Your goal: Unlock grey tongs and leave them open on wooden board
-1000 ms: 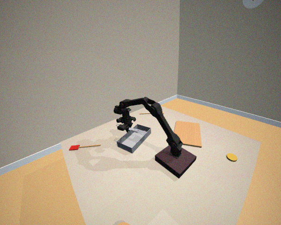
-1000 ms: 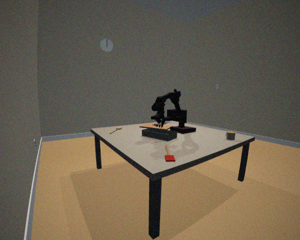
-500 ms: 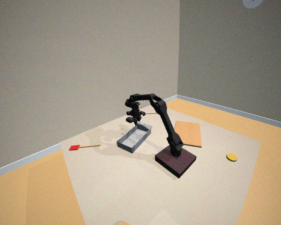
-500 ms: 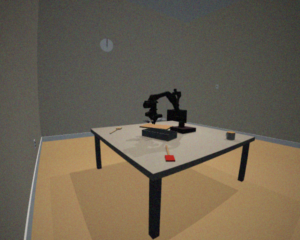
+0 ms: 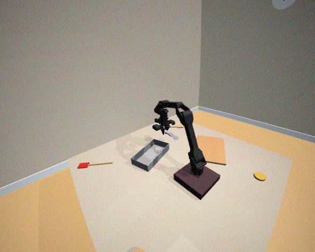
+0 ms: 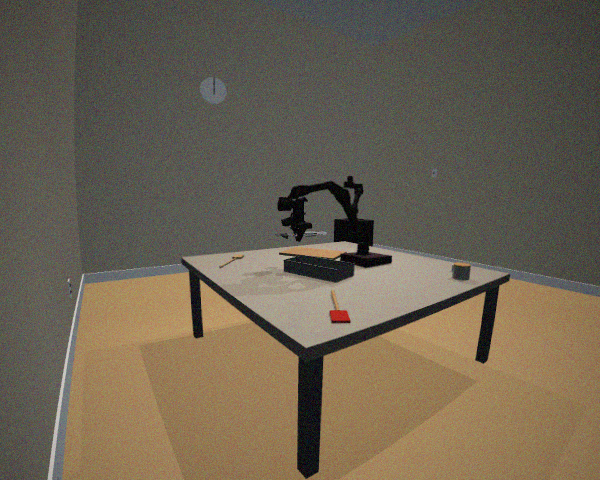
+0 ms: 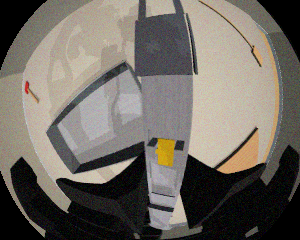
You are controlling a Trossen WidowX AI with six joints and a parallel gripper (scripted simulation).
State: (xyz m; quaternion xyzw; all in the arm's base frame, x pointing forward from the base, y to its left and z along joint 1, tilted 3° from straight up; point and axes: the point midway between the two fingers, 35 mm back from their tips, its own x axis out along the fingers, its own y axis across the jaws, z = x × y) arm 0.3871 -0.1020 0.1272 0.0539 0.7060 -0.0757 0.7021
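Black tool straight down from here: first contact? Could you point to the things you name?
Likely the pale tabletop (image 5: 179, 217) (image 6: 393, 289) (image 7: 225, 100), between the grey rectangular roasting tin (image 5: 139, 164) (image 6: 316, 270) (image 7: 60, 145) and flat wooden board (image 5: 213, 149) (image 6: 310, 252) (image 7: 242, 157); tool (image 5: 163, 133) (image 6: 298, 239) (image 7: 161, 151) grips grey tongs (image 5: 171, 135) (image 6: 316, 234) (image 7: 167, 105), depth unclear.

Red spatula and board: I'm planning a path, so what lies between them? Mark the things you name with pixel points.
The tin (image 5: 139, 164) (image 6: 316, 269) (image 7: 105, 161) lies between them, as the exterior view shows.

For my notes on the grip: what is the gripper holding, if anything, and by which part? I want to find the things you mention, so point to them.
The grey tongs (image 5: 171, 133) (image 6: 313, 232) (image 7: 167, 107); the exact place of the hold cannot be told.
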